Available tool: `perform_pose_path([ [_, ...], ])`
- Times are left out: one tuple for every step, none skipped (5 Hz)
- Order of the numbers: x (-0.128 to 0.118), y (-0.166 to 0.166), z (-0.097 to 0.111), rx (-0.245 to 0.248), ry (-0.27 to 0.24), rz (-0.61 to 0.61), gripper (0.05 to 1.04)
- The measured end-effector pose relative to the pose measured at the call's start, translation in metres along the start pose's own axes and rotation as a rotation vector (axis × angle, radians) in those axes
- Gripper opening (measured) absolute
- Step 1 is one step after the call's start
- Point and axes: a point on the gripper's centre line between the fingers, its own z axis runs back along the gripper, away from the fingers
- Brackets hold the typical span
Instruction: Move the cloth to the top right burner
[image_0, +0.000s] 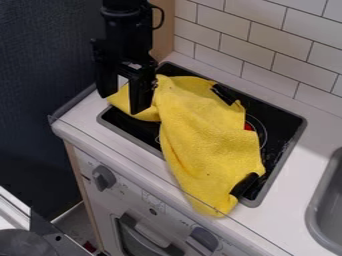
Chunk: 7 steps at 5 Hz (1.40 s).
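Your gripper (123, 102) is at the stove top's left edge; you cannot tell whether its fingers touch the cloth (207, 135). That cloth sprawls rumpled across the stove top (283, 156), partly covering the right rear burner (261, 135) and overhanging the front rim. It looks light, soft and floppy, not fragile, likely grippy rather than slippery. Lift it by a fold near its left end, so the tail doesn't drag.

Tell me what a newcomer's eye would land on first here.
Probably the bright yellow cloth, sprawled across the black stovetop and spilling over its near rim. Next, the black gripper at the cloth's upper-left end, then the small red spot by its right edge.
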Motion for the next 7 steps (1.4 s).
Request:
perform_pose_path([
  [-0.002,-0.002,-0.008,-0.018,0.029,0.014,1.001],
  [0.016,-0.016,-0.021,-0.093,0.058,0.113,1.001],
  [0.038,-0.034,-0.03,-0.204,-0.018,0.254,1.001],
  [0.061,-0.05,-0.041,-0.267,-0.042,0.333,1.001],
  [0.072,-0.054,-0.054,-0.309,-0.048,0.376,1.001],
  [0.074,-0.044,-0.067,-0.251,0.016,0.438,1.001],
  [0.068,-0.04,-0.064,-0.192,0.025,0.465,0.997],
])
